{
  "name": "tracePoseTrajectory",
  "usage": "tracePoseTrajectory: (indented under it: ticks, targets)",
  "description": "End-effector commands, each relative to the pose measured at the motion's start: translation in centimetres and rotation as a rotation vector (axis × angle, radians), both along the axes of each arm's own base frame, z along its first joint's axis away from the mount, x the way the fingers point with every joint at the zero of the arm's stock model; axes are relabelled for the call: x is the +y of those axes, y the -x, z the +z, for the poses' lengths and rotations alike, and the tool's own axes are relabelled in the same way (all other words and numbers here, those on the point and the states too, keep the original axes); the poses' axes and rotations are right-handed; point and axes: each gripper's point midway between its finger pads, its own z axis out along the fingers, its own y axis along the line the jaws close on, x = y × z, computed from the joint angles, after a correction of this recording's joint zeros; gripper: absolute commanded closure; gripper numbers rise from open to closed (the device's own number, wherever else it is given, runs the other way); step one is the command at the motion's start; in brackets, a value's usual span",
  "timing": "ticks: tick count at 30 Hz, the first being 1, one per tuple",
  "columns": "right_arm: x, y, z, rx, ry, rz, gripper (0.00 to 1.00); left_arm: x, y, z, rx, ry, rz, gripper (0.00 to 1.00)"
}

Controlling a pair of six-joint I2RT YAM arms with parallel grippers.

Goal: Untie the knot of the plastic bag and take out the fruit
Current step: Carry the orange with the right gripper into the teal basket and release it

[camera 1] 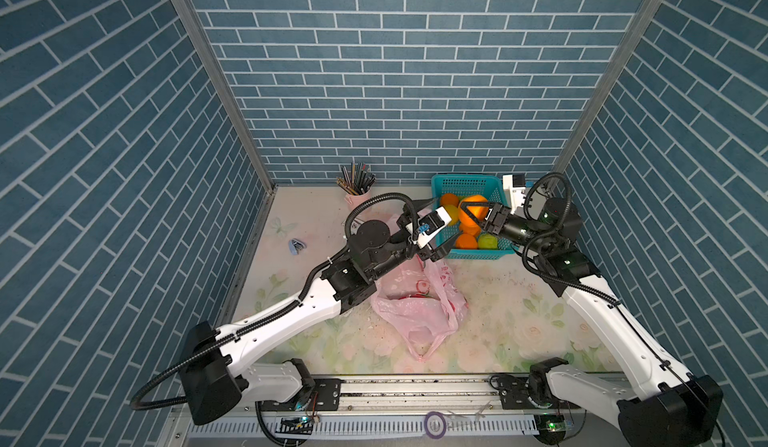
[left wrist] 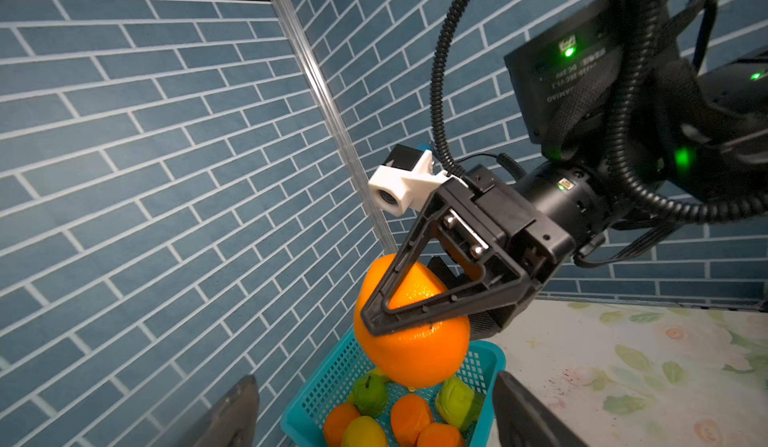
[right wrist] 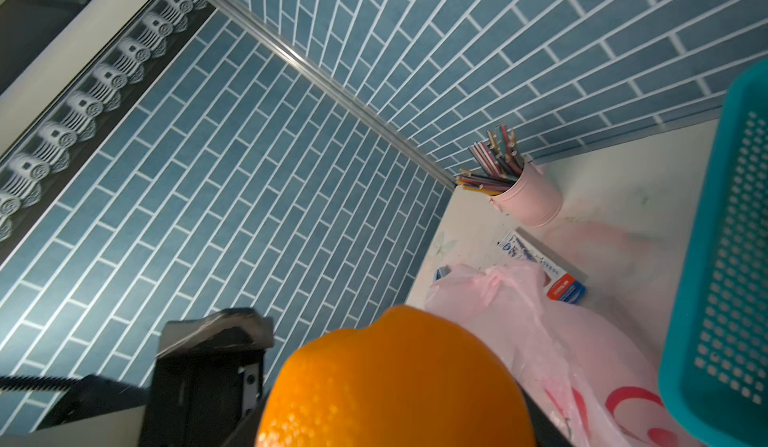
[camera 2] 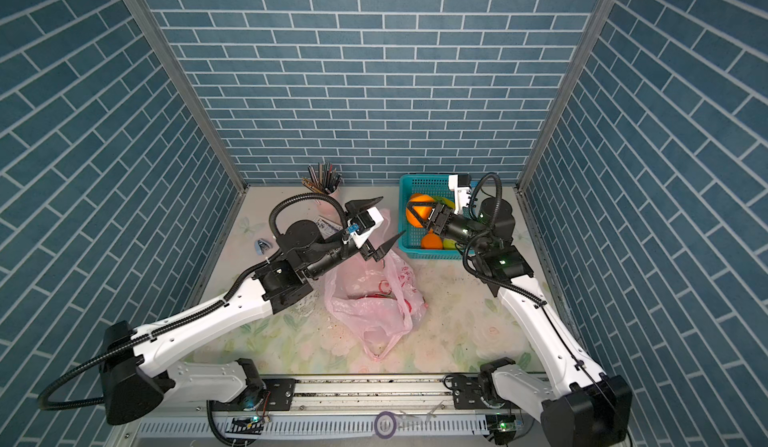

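1. Teal mesh basket point(camera 1: 461, 183) at the back right of the table.
2. Pink cup point(camera 1: 355, 198) full of coloured pencils point(camera 1: 356, 177), back centre.
3. Small blue-grey object point(camera 1: 296, 245) on a floral table cover point(camera 1: 498, 299).
4. White, blue and red carton point(right wrist: 540, 264) lying near the cup.

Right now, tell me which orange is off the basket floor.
The large orange clamped in the right gripper, hanging above the teal basket; the smaller oranges lie inside it.

Fruit point(camera 1: 466, 241) in basket point(camera 1: 457, 181), behind bag point(camera 1: 415, 312)

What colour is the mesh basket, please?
The basket is teal, clearest in the left wrist view.
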Motion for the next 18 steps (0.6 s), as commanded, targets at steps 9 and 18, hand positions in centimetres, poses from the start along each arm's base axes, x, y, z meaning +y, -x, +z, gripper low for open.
tracePoseTrajectory:
  ticks: [9, 18]
  targets:
    - [-1.8, -6.6, -5.4, 0.057, 0.170, -0.115, 0.37, 2.7, 0.2, -3.2, 0.341, -0.054, 0.095, 0.12]
    - [-1.6, -9.9, -11.5, 0.157, 0.302, -0.120, 0.37, 4.2, 1.1, -7.7, 0.544, -0.133, 0.138, 0.12]
